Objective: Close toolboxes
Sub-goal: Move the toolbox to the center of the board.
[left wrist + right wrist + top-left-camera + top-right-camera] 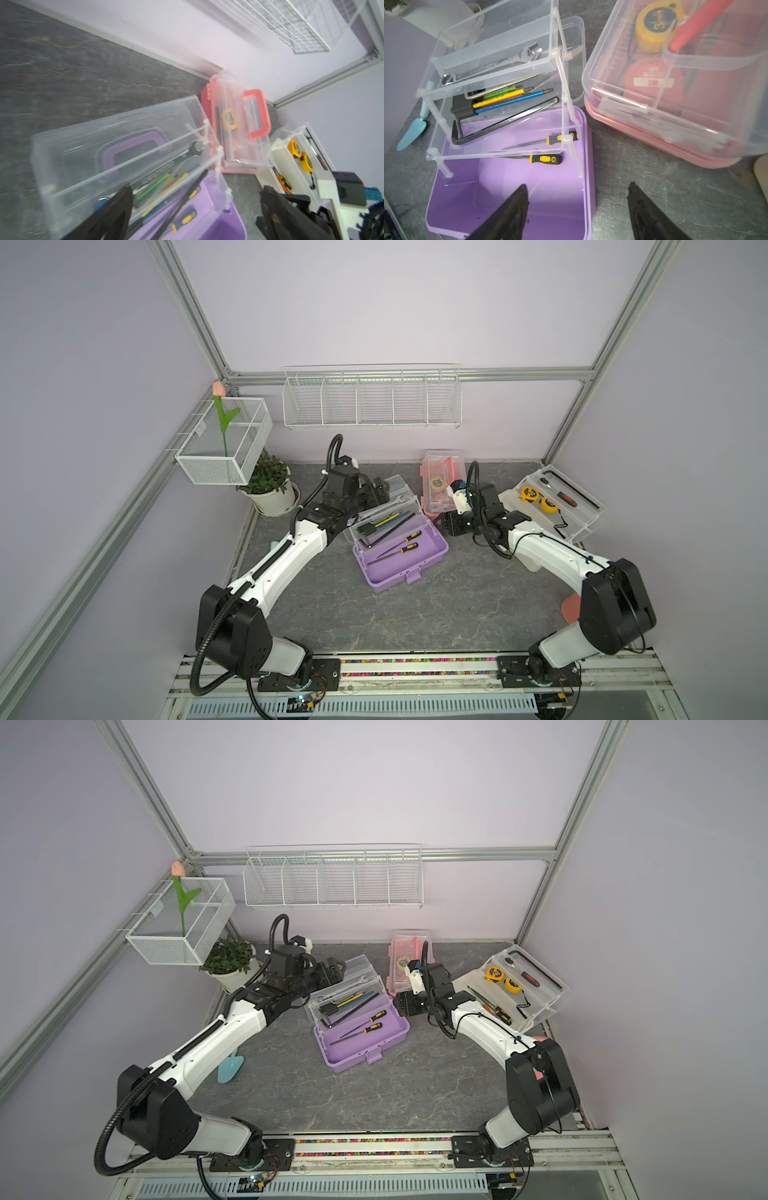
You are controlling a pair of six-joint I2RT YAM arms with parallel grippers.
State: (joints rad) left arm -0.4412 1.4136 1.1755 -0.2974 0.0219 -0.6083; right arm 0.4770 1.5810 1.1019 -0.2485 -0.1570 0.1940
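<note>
Down on the grey table [415, 614], biggest first: the white toolbox [582, 524] sits at the back right corner. It's wide open, with its clear trays fanned out and two yellow tape measures [539, 499] on show.

Centre stage is the purple toolbox [399, 572], and that's open as well. Its clear lid is tipped back and the see-through trays stand stepped up above the base.

Behind it, close to the back wall, the pink toolbox [426, 493] has its clear lid lying down on the base (whether it's latched, I can't tell).

Now the arms! The left claw [195, 199] is at the far left end of the purple toolbox by the raised trays, fingers spread wide, nothing between them. The right claw [577, 187] hangs low at the purple toolbox's right end, in the gap before the pink one. Its fingers are apart and empty too, with one finger [517, 203] over the purple base.

Smallest last: two black-and-yellow screwdrivers [546, 159] lie in that base.
</note>
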